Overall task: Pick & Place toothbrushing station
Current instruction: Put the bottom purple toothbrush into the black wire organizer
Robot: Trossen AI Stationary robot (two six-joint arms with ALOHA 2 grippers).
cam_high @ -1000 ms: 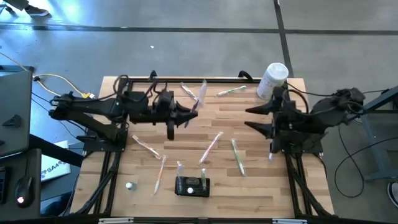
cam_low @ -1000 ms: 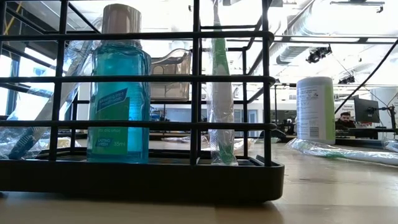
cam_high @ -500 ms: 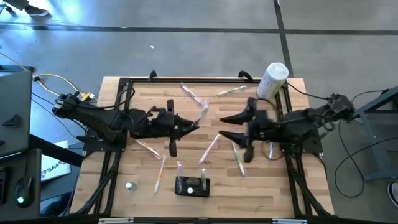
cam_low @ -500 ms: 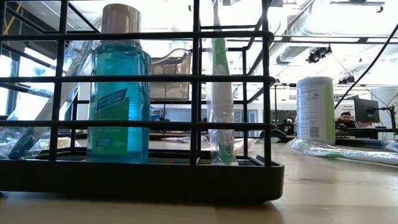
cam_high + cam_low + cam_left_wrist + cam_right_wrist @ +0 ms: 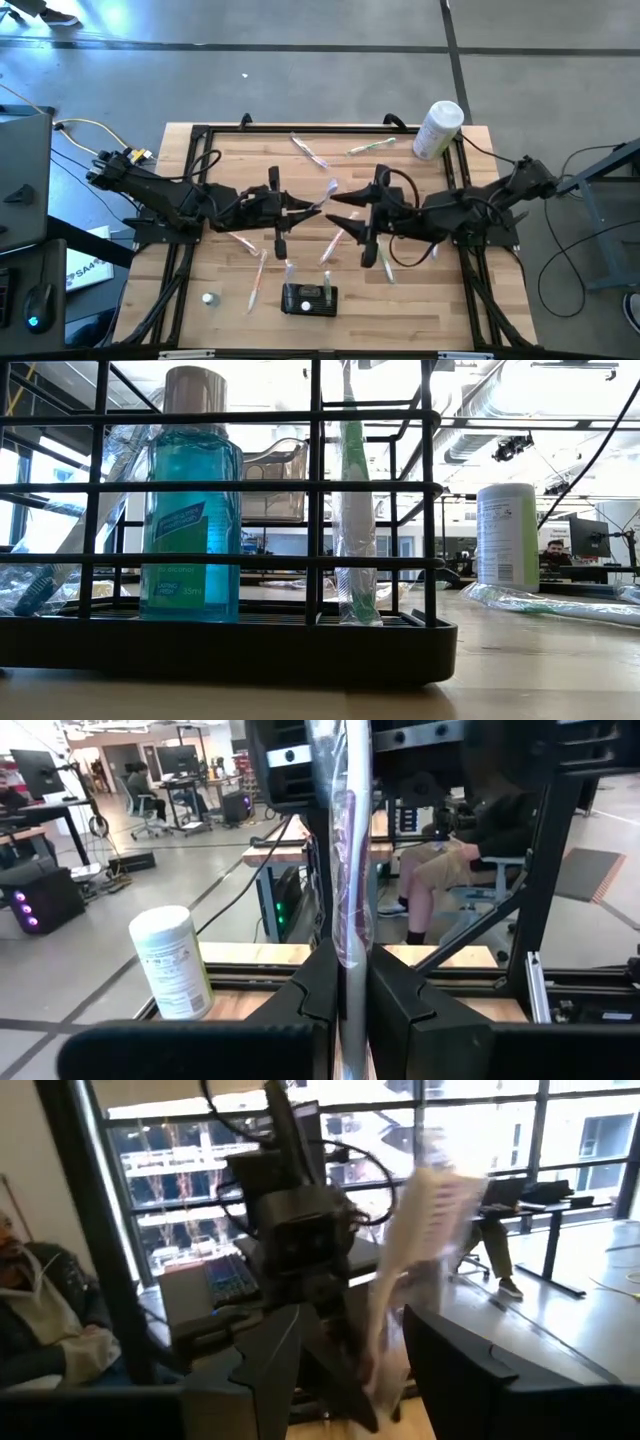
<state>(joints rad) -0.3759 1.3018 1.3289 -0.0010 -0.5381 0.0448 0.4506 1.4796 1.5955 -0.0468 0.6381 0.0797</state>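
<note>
1. Our left hand (image 5: 305,207) is clamped on a clear-wrapped toothbrush (image 5: 347,870), held above mid-worktop.
2. Our right hand (image 5: 340,210) faces it, fingers parted around the wrapper's free end (image 5: 420,1250), not visibly gripping.
3. We judge the crinkly, slippery film could slide or twist during a handover.
4. The boxy black wire toothbrushing station (image 5: 309,299) sits at the wooden worktop's (image 5: 420,300) near edge.

Wrapped toothbrush (image 5: 420,1270) blurred (head indistinct).

Overhead camera is looking straight down; low camera is peering close through the rack (image 5: 250,630); wrist cameras are facing each other.
</note>
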